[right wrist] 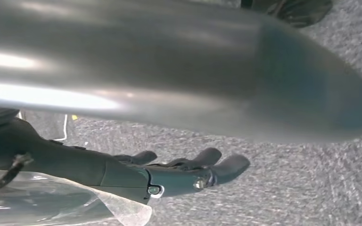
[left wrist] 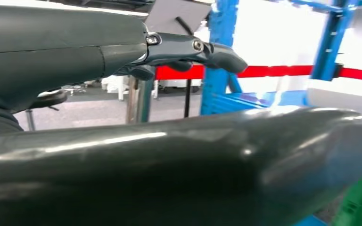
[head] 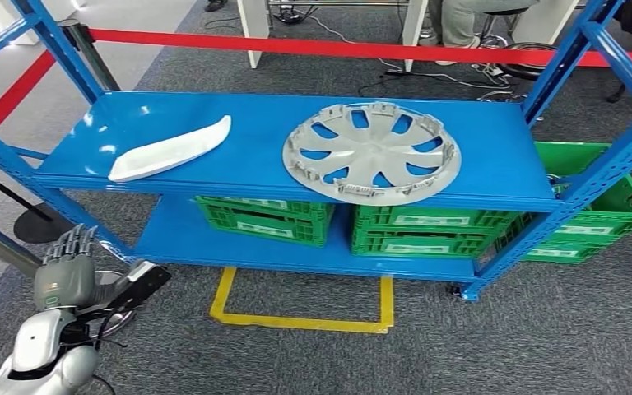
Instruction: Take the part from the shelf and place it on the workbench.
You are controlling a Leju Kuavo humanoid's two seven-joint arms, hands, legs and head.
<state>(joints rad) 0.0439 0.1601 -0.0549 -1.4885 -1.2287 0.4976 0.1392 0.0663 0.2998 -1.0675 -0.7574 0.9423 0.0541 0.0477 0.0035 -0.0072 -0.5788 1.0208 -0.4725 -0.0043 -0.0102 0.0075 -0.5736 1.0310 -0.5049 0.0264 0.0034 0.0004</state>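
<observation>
Bright even overhead light in the head view, soft glare patches on the blue shelf (head: 296, 123), bent lines toward the edges, wrist views blurred close up, left one blown-out white behind

L hand (head: 64, 267), R hand (right wrist: 169, 174): fingers apart, empty

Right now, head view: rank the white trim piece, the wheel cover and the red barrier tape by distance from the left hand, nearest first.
1. White trim piece, left side of the top shelf, above the left hand.
2. Wheel cover, shelf centre-right.
3. Red barrier tape, behind the shelf.
</observation>
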